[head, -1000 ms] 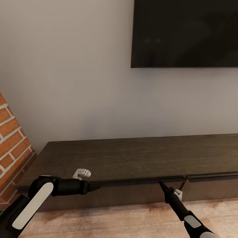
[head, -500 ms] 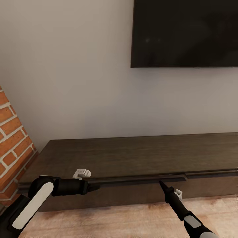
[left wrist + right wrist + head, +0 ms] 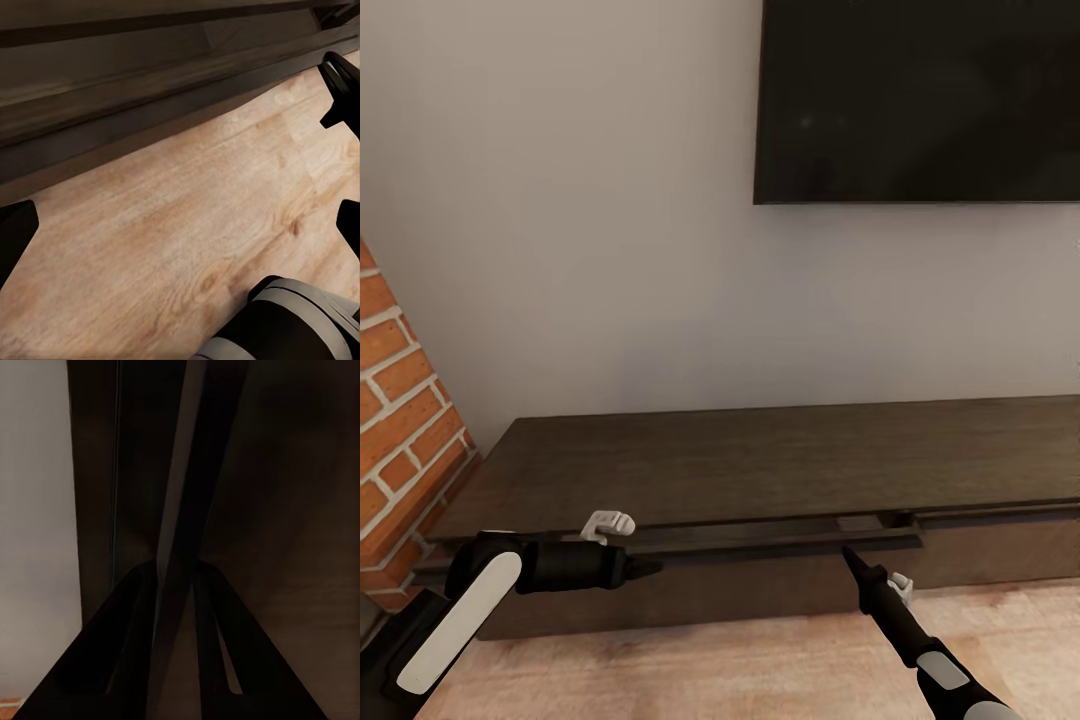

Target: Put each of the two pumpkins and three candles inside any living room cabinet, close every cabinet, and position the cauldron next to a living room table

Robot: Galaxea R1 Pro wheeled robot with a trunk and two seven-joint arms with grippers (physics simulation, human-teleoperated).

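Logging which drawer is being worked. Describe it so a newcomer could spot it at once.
Below the wall TV a long, low dark-brown cabinet runs along the wall. The drawer is its left front, level with the brick column. Unlike the flush front to its right, it stands slightly out, a gap behind its top edge, which the right gripper pinches.

Cabinet right end cropped
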